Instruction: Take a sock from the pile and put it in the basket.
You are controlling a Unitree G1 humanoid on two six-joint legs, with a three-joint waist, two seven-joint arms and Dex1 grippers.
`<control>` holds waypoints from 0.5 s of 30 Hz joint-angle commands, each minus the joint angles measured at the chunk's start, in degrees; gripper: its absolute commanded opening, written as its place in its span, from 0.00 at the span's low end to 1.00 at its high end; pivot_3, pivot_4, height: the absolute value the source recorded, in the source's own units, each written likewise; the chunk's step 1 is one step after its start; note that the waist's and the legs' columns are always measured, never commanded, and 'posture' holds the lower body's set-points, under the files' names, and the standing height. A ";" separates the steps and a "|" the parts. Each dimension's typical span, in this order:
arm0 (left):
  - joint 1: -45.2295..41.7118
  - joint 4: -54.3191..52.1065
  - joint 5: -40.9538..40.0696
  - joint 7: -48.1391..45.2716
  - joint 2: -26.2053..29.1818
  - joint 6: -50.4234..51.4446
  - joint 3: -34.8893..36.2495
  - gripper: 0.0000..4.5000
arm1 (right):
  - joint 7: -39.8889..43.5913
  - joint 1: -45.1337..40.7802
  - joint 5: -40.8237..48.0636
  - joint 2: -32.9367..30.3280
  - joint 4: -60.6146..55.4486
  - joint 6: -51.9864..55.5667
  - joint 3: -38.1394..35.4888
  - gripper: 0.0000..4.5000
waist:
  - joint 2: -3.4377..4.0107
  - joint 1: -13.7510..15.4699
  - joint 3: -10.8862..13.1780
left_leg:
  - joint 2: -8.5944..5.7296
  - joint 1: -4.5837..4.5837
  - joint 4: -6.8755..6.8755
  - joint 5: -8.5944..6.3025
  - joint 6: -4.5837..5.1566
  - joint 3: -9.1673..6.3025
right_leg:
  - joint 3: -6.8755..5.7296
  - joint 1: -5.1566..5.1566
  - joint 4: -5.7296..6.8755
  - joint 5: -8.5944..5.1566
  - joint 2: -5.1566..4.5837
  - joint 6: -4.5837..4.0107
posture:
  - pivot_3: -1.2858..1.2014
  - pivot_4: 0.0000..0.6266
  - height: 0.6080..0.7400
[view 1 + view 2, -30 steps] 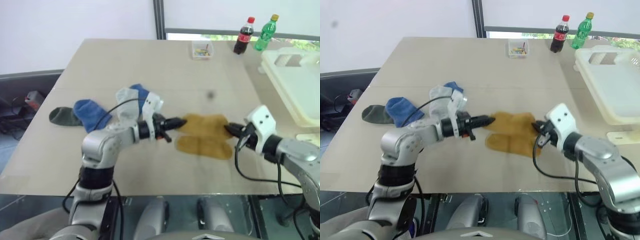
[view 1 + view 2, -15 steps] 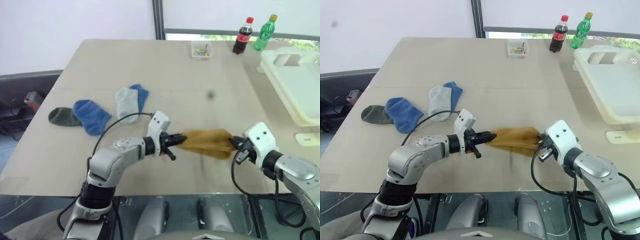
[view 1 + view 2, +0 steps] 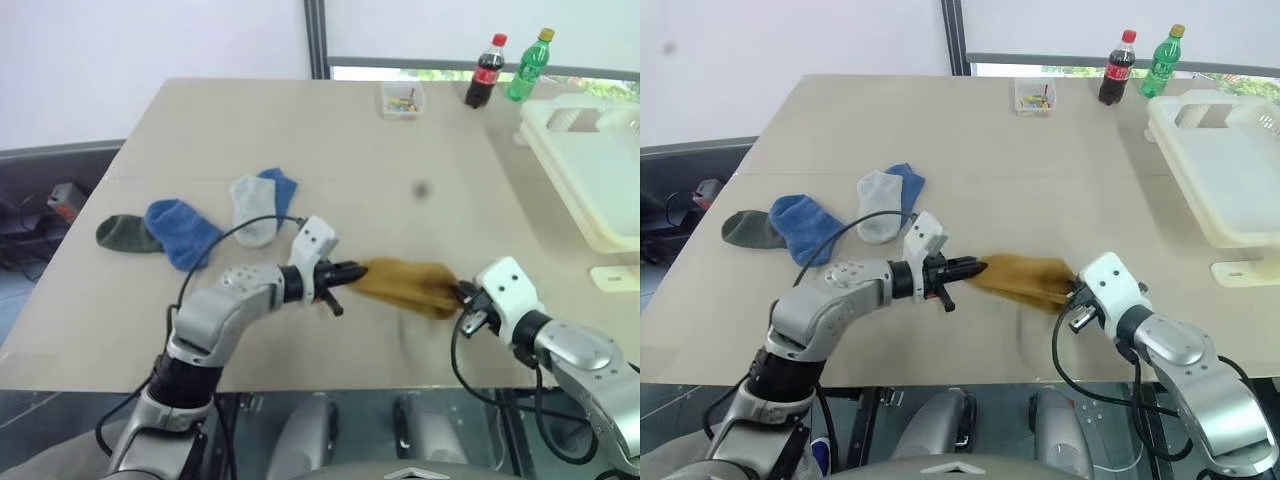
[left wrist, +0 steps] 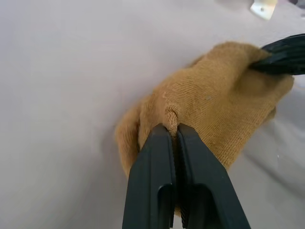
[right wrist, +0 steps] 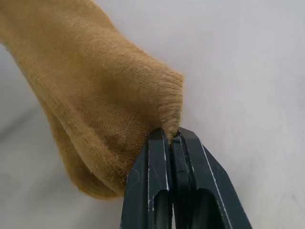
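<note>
Near the desk's (image 3: 330, 150) front edge, your left claw (image 3: 352, 271) and right claw (image 3: 462, 294) each pinched an end of the mustard sock (image 3: 405, 283).

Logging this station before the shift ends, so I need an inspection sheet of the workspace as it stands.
Surface: beige table, no spills seen.
Job's things: mustard sock stretched between both grippers; blue socks, grey sock and dark green sock lying on the table's left; basket at the right edge.
Clutter: small clear box, cola bottle, green bottle.
Grippers: left gripper and right gripper, jaws shut on the sock.
Cables: black lead looped on the left arm.
Surroundings: window behind.
</note>
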 commanded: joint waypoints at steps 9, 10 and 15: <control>-2.11 6.58 5.25 -2.30 0.37 -6.44 -3.38 0.01 | -3.46 0.95 -2.94 2.11 -1.43 -0.37 3.21 0.00 | 0.00 0.05 0.00 | -0.01 -0.01 -0.02 0.00 0.00 0.01 | 0.00 0.01 -0.05 0.00 -0.01 0.01 | 0.52 0.24 1.00; -2.04 7.41 6.16 -2.17 0.13 -7.21 -4.04 0.01 | -3.51 1.30 -3.31 2.19 -0.62 -0.94 3.66 0.00 | 0.00 0.02 0.00 | -0.02 -0.01 -0.02 0.00 0.00 0.01 | 0.00 0.01 -0.05 0.00 -0.02 0.01 | 0.52 0.24 1.00; -2.12 9.44 5.31 -2.86 -2.85 -5.60 -4.65 0.22 | -1.09 3.21 -4.15 1.04 4.14 -4.67 5.40 0.00 | -0.01 0.04 -0.01 | -0.02 -0.01 -0.02 0.00 0.00 0.01 | 0.00 0.01 -0.06 0.00 -0.02 0.01 | 0.52 0.24 1.00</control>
